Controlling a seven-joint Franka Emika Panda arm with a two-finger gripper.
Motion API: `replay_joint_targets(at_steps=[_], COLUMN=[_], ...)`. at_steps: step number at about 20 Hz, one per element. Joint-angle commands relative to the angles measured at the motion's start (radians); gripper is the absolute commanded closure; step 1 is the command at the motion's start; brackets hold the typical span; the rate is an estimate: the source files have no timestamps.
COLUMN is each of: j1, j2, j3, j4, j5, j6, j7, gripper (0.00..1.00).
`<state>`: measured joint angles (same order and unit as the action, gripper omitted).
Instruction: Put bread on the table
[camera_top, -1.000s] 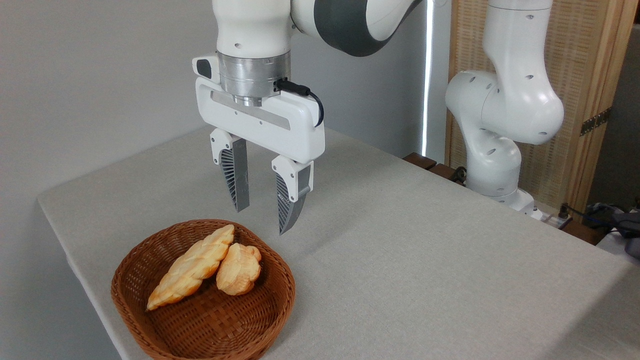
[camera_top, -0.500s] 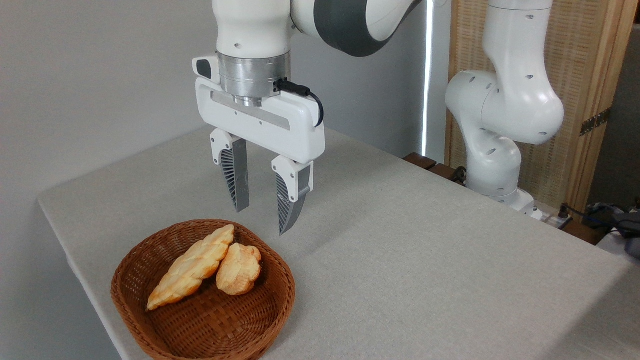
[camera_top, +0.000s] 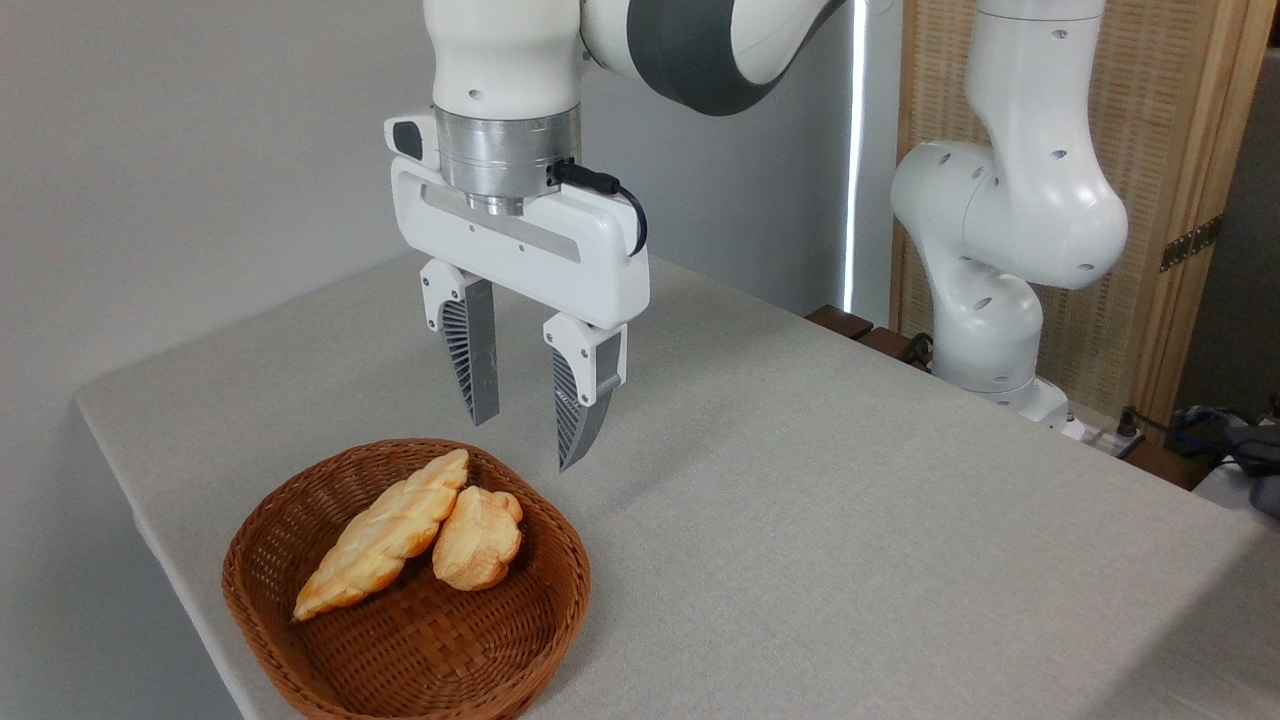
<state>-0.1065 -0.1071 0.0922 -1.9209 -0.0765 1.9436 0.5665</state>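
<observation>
Grey-beige cloth covered the table (camera_top: 800, 520), and the wicker basket (camera_top: 300, 640) sat near its front-left corner. Inside lay the bread (camera_top: 385, 535), a long braided loaf touching the short roll (camera_top: 480, 537) on its right. The gripper (camera_top: 530, 440) hung empty above the basket's far rim, its 2 fingers parted. The risk, as I judged it, was that a descent would catch the roll too, since the 2 pieces touched. Against the frame 1 s back, nothing had visibly moved
</observation>
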Motion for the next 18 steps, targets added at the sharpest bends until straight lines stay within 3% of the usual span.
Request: replay_joint_targets(at_steps=[1, 18], j1=[0.007, 0.005], j2=[0.012, 0.052], j3=[-0.005, -0.002], j4=[0.019, 0.023], j5=[-0.009, -0.013], j6=[-0.029, -0.017], j7=[0.019, 0.018], gripper=[0.00, 0.00])
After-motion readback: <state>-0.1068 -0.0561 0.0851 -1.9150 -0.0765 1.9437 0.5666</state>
